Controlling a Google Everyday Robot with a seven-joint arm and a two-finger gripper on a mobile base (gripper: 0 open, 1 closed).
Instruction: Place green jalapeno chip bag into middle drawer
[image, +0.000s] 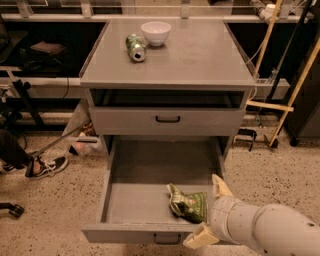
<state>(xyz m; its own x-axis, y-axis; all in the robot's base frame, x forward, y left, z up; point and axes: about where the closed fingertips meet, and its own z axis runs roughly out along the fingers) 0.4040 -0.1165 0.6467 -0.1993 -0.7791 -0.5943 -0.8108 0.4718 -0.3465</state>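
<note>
The green jalapeno chip bag (189, 205) lies crumpled on the floor of the pulled-out middle drawer (135, 200), near its front right corner. My gripper (209, 212) is at the drawer's front right corner, just right of the bag. Its two cream fingers (220, 186) are spread wide apart and hold nothing. The bag rests free of them. My white arm runs off to the lower right.
A green drink can (135, 47) lies on its side next to a white bowl (155, 32) on the grey cabinet top (200, 55). A shut drawer front with a black handle (167, 119) sits above the open drawer. Shoes (46, 166) and rods stand at the left.
</note>
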